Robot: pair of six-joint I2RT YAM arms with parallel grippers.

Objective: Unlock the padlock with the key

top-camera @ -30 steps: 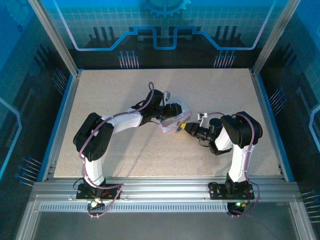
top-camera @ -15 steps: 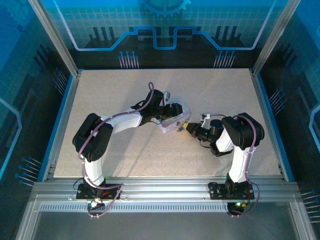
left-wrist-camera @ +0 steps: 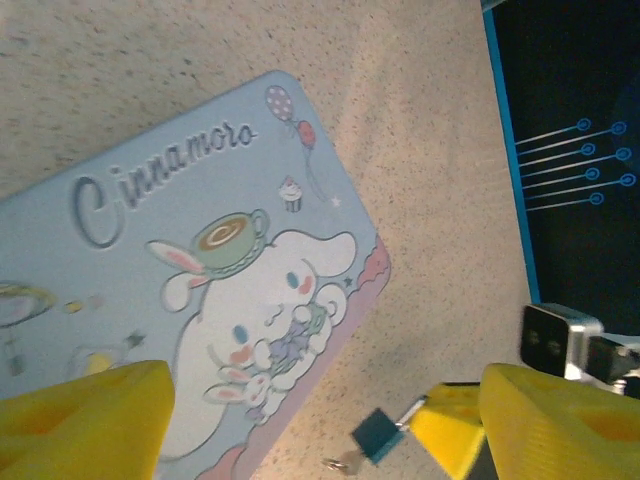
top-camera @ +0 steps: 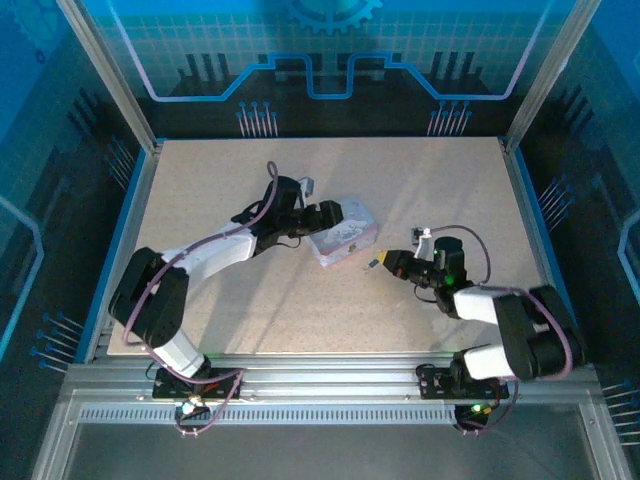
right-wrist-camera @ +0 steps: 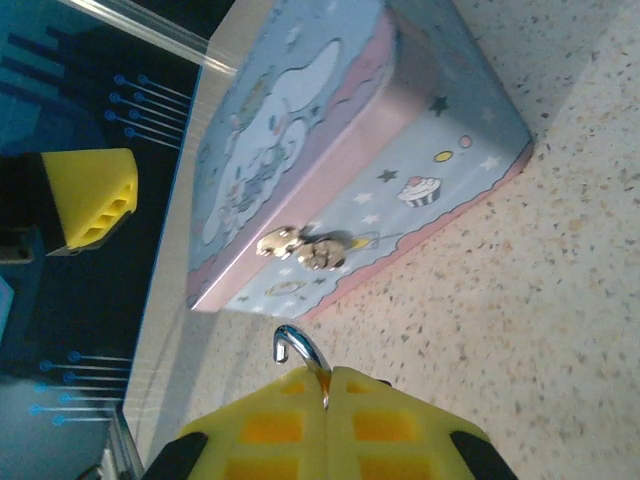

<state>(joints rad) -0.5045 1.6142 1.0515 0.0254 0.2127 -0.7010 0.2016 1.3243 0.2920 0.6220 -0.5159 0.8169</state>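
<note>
My right arm reaches low toward the tin (top-camera: pixel 345 232), my right claw (right-wrist-camera: pixel 327 378) clenched on the padlock (left-wrist-camera: pixel 375 434) just off the tin's clasp side, with its blue body clear of my pads, while my left claw (left-wrist-camera: pixel 320 420) hangs spread over the lid, and the silvery speck (left-wrist-camera: pixel 340 463) beneath the padlock is too small to name.

A speckled beige table (top-camera: pixel 250 300) bears one pastel cartoon-printed tin (top-camera: pixel 345 237) near its middle.
</note>
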